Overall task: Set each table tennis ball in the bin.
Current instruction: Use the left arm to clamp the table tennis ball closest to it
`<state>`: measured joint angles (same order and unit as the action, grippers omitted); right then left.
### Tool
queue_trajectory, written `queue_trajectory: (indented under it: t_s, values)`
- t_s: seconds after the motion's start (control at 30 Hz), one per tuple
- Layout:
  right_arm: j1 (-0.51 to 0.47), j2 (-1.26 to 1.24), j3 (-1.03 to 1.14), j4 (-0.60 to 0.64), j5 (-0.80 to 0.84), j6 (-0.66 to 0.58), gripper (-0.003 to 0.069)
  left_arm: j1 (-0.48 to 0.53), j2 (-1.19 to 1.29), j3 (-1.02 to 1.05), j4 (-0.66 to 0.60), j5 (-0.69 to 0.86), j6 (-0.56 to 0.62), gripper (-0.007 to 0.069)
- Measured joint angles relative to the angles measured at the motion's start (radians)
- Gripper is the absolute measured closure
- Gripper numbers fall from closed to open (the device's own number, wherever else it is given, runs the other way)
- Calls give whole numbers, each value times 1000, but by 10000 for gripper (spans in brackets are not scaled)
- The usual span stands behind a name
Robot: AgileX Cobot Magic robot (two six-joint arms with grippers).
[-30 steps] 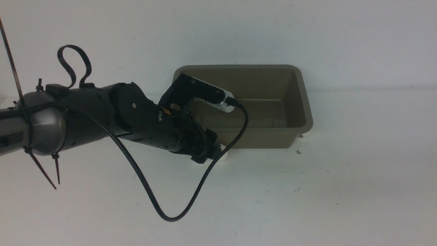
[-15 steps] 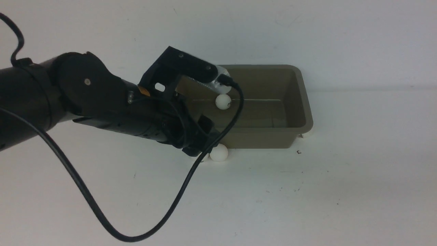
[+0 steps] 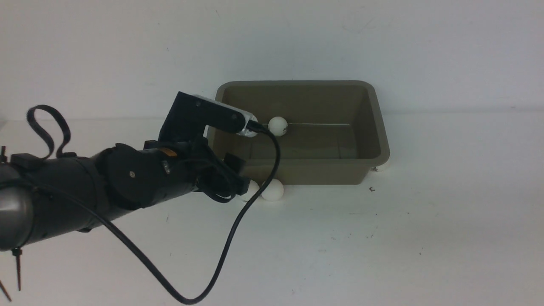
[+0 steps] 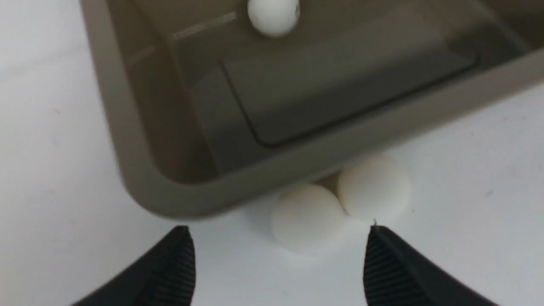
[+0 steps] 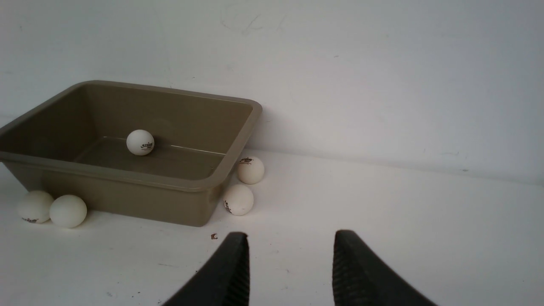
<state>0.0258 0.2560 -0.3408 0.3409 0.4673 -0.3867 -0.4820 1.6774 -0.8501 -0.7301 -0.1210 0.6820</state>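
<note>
Found left jaws and right jaws released, empty; recommend lowering left pair squarely over ball [image 4: 308, 219] by bin [image 4: 112, 127], closing gently without knocking touching neighbour [image 4: 374, 189].

One ball [image 3: 278, 126] in the bin [image 3: 323, 174], second ball [image 3: 272, 189] just outside

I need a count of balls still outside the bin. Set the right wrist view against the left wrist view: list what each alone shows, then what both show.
Only the right wrist view: two balls at the right end of the bin, and the right gripper, open and empty. Only the left wrist view: the left gripper, open. Both: the bin, one ball inside it, and a touching pair outside its near wall. Four remain outside.
</note>
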Motion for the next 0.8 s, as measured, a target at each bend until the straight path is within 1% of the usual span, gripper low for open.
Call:
queue_trajectory:
  t_s: [0.13,0.23,0.33,0.4,0.53,0.8]
  values:
    - [0,0,0,0,0,0,396,-44,51,0,18,-12,-4,146]
    - [0,0,0,0,0,0,396,-73,84,0,79,-59,-4,146]
    - [0,0,0,0,0,0,396,-82,106,0,137,-91,-4,146]
    - [0,0,0,0,0,0,396,-83,119,0,154,-98,-7,146]
    - [0,0,0,0,0,0,396,-83,138,0,161,-103,-20,146]
    - [0,0,0,-2,0,0,396,-84,186,0,165,-210,-27,146]
